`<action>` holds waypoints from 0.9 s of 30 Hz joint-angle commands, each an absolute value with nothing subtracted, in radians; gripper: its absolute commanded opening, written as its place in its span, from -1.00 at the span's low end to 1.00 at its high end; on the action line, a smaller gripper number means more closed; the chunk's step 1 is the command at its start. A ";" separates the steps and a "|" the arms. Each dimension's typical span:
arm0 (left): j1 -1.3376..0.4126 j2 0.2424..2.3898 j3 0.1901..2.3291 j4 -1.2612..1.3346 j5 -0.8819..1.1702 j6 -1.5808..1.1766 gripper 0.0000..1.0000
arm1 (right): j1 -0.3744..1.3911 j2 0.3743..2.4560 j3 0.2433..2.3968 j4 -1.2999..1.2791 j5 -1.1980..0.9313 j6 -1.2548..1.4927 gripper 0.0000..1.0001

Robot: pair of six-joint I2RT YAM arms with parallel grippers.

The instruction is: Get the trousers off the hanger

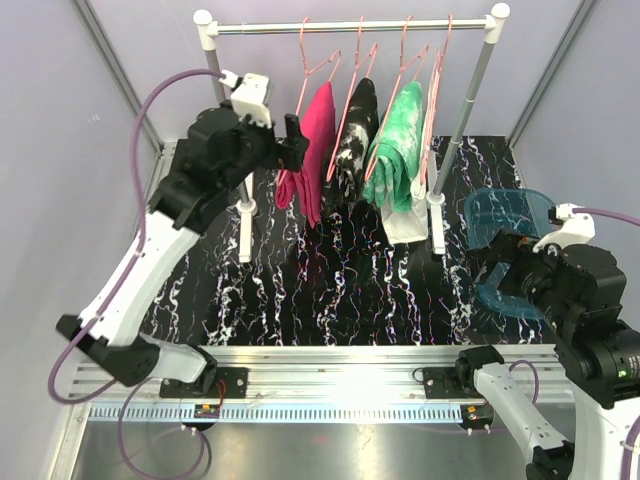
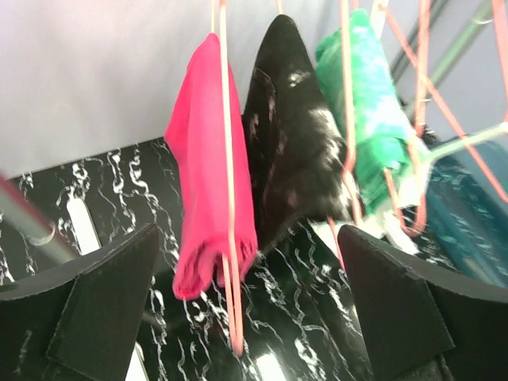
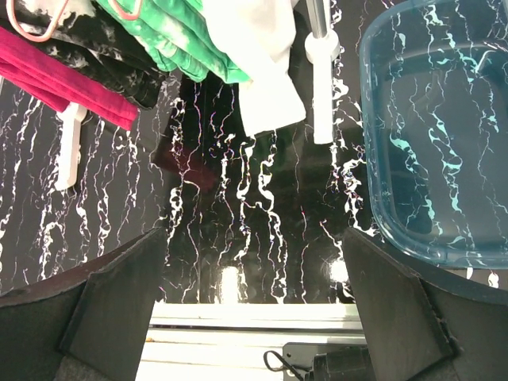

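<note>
Three pairs of trousers hang folded on pink hangers from a rail (image 1: pixel 350 27): magenta (image 1: pixel 315 150), black with white marbling (image 1: pixel 355 135), and green-and-white tie-dye (image 1: pixel 398 150), with a white garment on a fourth hanger. My left gripper (image 1: pixel 296 142) is raised beside the magenta pair, open and empty. In the left wrist view the magenta trousers (image 2: pixel 206 167) and their pink hanger (image 2: pixel 230 230) hang just ahead between the open fingers (image 2: pixel 103 309), with the black pair (image 2: pixel 294 143) and green pair (image 2: pixel 369 111) behind. My right gripper (image 1: pixel 500 262) is open and empty, raised at the right. In the right wrist view the green pair (image 3: pixel 186 40) is close, at the upper left.
A blue translucent tub (image 1: pixel 508 245) sits at the right, also in the right wrist view (image 3: pixel 436 135). White rack feet (image 1: pixel 246 230) and the right upright (image 1: pixel 462 120) stand on the black marbled mat (image 1: pixel 330 290). A metal rail (image 1: pixel 330 360) runs along the near edge.
</note>
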State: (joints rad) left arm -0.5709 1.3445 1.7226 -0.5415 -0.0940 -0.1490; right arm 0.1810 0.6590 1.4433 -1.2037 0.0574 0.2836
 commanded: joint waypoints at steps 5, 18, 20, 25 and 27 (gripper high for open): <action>-0.577 1.477 1.784 -0.336 -0.192 -0.049 0.69 | 0.179 0.626 1.421 -1.204 0.005 0.298 0.99; -0.572 1.614 1.870 -0.345 -0.264 -0.024 -0.58 | 0.179 0.615 1.430 -1.236 -0.023 0.287 0.99; -0.574 1.615 1.884 -0.351 -0.276 -0.035 -0.85 | 0.179 0.618 1.433 -1.235 -0.025 0.287 0.99; -0.574 1.603 1.940 -0.362 -0.334 -0.100 -1.00 | 0.179 0.621 1.436 -1.224 -0.029 0.288 0.99; -0.575 1.582 1.940 -0.332 -0.345 -0.121 -1.00 | 0.181 0.620 1.436 -1.218 -0.032 0.294 0.99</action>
